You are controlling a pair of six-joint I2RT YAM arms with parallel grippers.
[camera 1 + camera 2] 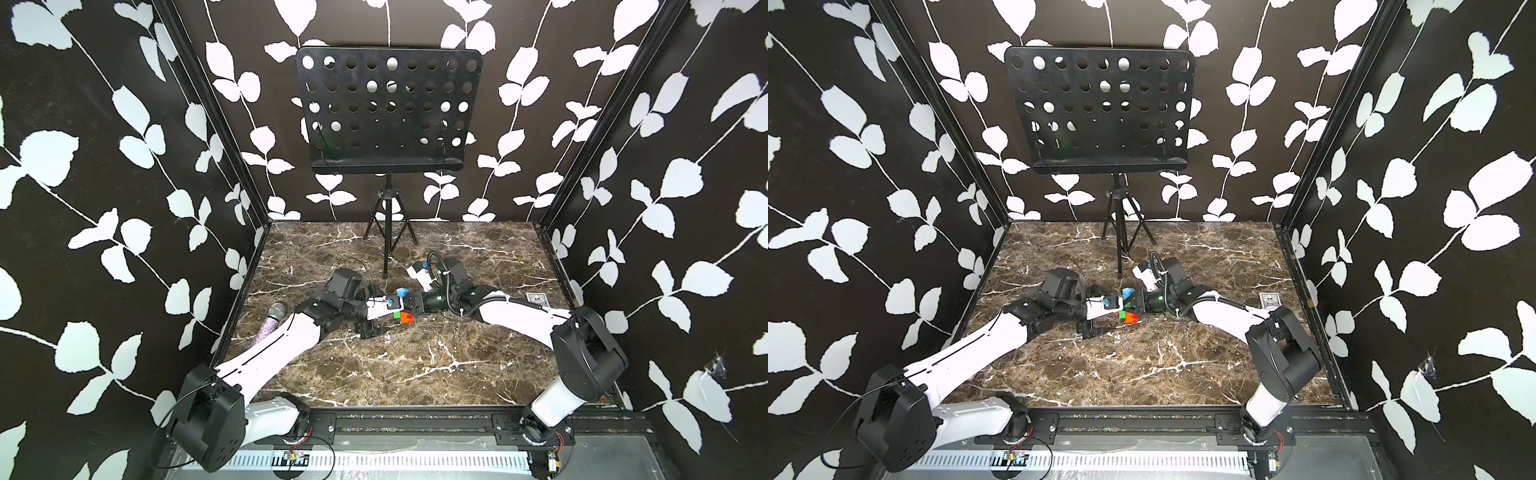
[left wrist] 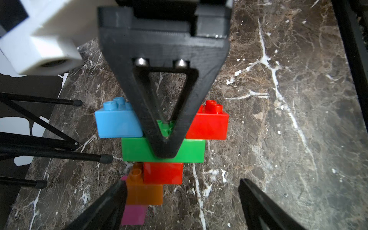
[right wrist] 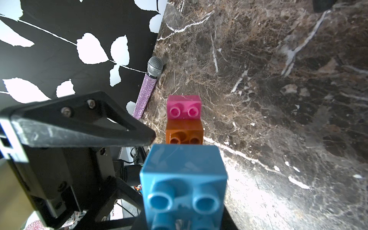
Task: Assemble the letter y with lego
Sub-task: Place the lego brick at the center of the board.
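Observation:
The lego bricks are joined into the letter y (image 2: 163, 149), held above the table between both arms. A light blue brick (image 2: 117, 123) and a red brick (image 2: 209, 125) sit on the green bar (image 2: 135, 149). Below it run an orange-red (image 2: 163, 173), a brown-orange (image 2: 143, 193) and a pink brick (image 2: 133, 215). My right gripper (image 1: 405, 307) is shut on the green bar, one finger (image 2: 191, 103) lying across it. My left gripper (image 2: 181, 181) is open around the stem, one fingertip (image 2: 115, 195) beside the brown-orange brick. In the right wrist view the blue brick (image 3: 183, 179) hides my right jaws.
A black music stand (image 1: 386, 112) on a tripod stands at the back of the marble table (image 1: 415, 365). A glittery purple microphone (image 1: 272, 322) lies along the left wall. A blue-patterned card box (image 1: 536, 299) lies at the right, behind the right arm.

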